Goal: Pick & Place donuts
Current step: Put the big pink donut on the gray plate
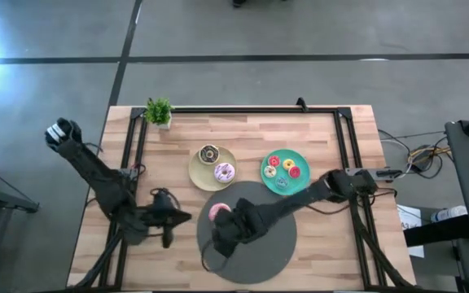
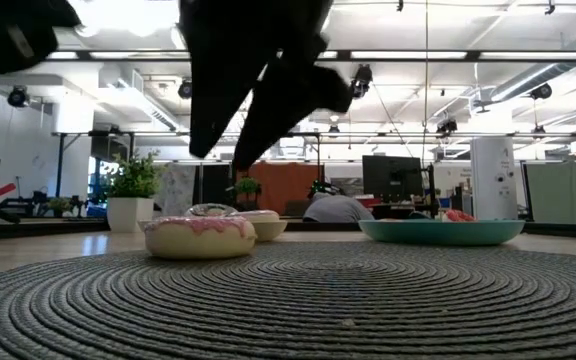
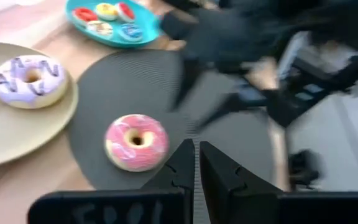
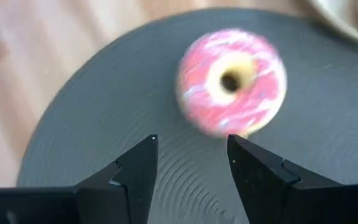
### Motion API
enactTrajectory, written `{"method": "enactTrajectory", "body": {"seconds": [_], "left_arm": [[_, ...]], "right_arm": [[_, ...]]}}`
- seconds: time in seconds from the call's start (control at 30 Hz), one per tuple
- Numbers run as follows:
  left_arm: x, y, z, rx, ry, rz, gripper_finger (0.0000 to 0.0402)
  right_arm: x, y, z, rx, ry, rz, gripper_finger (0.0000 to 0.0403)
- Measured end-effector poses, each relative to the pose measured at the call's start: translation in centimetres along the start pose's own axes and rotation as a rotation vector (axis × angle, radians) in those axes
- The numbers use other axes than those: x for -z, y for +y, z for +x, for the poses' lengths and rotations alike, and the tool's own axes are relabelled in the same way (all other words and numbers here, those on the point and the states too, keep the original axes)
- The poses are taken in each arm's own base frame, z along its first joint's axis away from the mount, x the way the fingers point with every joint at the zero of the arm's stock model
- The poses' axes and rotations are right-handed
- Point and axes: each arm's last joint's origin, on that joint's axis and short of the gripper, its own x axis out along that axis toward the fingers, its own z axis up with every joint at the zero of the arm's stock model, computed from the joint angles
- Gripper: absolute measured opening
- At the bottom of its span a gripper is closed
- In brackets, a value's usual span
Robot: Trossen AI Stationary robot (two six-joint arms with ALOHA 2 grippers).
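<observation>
My high camera looked straight down on the table (image 1: 316, 134); the low one sat level on the mat (image 2: 288, 300). Both wrist cameras pointed close at the pink donut (image 4: 232, 81), which all views shared.

Floor (image 1: 300, 28): grey concrete, dark seam lines crossing it — bright glare at one edge. Counter (image 1: 316, 134): pale wood planks, black frame rails along its sides. Low view looks into a large open hall: white ceiling (image 2: 448, 30) with strip lights, ducts and trusses; an orange wall panel (image 2: 278, 185) far back; monitors (image 2: 393, 178) and desks (blurred by distance).
</observation>
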Motion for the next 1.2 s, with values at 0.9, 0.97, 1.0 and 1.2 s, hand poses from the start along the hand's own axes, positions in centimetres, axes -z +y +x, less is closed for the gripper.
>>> {"method": "enactTrajectory", "body": {"seconds": [0.9,0.97,1.0,1.2], "left_arm": [[-2.6,2.1,-4.4,0.081,-0.041,0.005,0.0000],[-2.6,2.1,-4.4,0.081,-0.041,0.005,0.0000],[-2.6,2.1,-4.4,0.081,-0.041,0.005,0.0000],[-2.6,2.1,-4.4,0.079,-0.040,0.005,0.0000]], "right_arm": [[-3.5,-6.5,5.8,-0.026,0.074,0.127,0.0239],[-3.1,-6.6,6.2,-0.030,0.073,0.091,0.0239],[-2.9,-6.6,6.4,-0.028,0.078,0.071,0.0239],[-2.5,-7.0,6.8,-0.011,0.086,-0.037,0.0217]]}}
